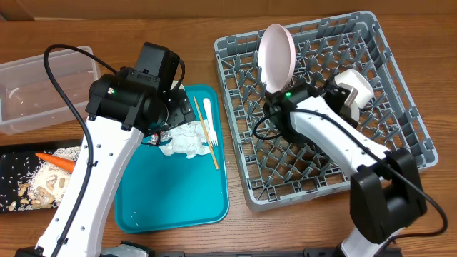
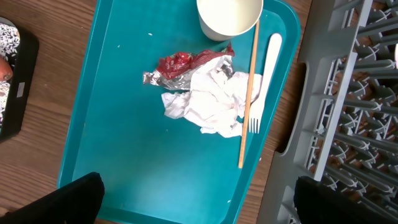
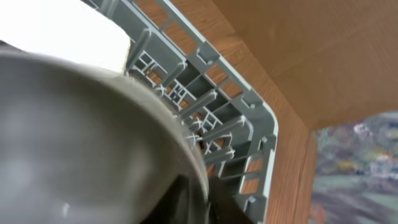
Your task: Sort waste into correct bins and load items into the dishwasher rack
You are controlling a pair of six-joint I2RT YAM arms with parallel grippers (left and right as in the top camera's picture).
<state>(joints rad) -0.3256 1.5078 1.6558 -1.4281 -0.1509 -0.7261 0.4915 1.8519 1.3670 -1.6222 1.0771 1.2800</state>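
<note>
The crumpled white napkin (image 2: 211,102) lies in the upper middle of the large teal tray (image 1: 171,203). The red-and-silver foil wrapper (image 2: 180,65) touches its upper left edge. Just right of the napkin the thin wooden stick (image 2: 249,93) runs nearly top to bottom and crosses the napkin's right side. The white fork (image 2: 266,74) lies beside the stick with its tines toward the bottom of the frame. The white cup (image 2: 229,17) stands at the tray's top edge, its mouth showing. The left gripper (image 2: 199,182) hangs over the tray, its dark fingers (image 2: 78,199) spread wide and holding nothing. At the left of the overhead view the shallow black tray (image 1: 14,158) holds the orange carrot (image 1: 57,161) and beige food scraps (image 1: 39,187). The clear tub (image 1: 43,89) sits above it. To the right of the teal tray the grey dishwasher rack (image 1: 407,146) rests on the wooden counter (image 1: 285,232). The pale pink plate (image 1: 277,53) stands on edge among the pegs near the rack's top. The right gripper (image 1: 344,95) reaches over the rack's right half, next to a rounded whitish thing, seemingly a bowl (image 1: 356,83). In the right wrist view a grey curved surface close to the lens hides the fingers, so I cannot tell whether that gripper is spread or pinching.
</note>
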